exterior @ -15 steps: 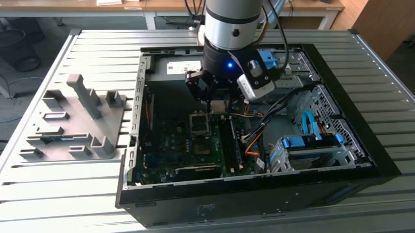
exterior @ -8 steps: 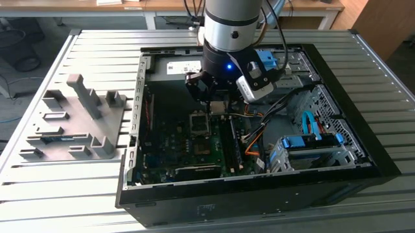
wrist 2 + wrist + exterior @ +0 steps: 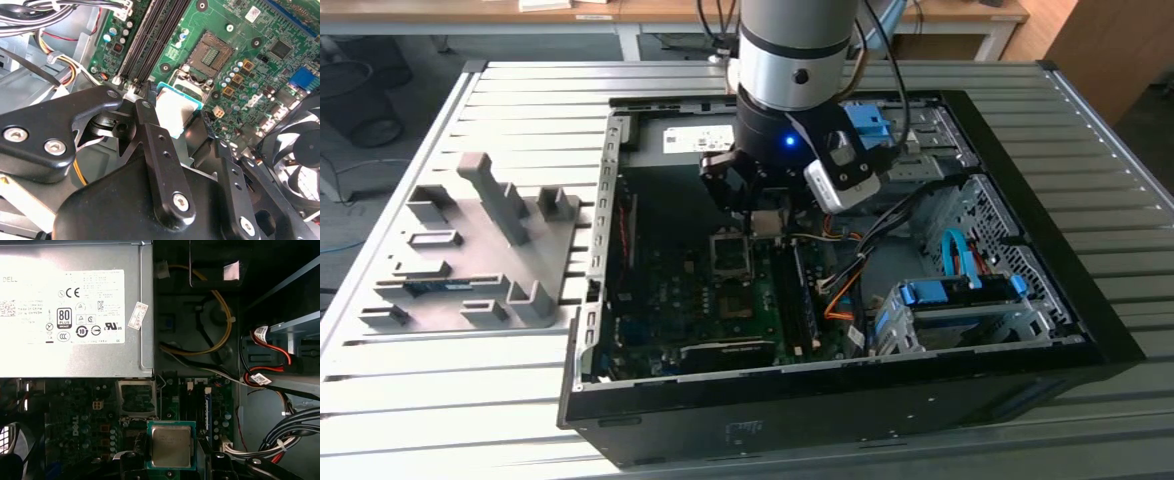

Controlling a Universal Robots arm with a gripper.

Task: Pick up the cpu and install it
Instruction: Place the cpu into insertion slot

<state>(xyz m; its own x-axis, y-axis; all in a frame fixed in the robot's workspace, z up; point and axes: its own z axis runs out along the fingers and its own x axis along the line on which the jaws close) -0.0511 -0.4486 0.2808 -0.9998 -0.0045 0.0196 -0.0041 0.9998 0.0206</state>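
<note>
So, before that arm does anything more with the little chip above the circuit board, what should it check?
1. Grip: the small flat square silver-topped chip is clamped in the black hand: ok.
2. Target: the dark square socket on the green circuit board looks open and empty: ok.
3. Alignment: the chip is over the socket: not ok, it sits off to one side in both wrist views.
4. Chip level with the board: cannot tell.
5. The yellow cable is clear of the socket: ok.
6. Chip's corner marking matched to the socket: cannot tell.
</note>
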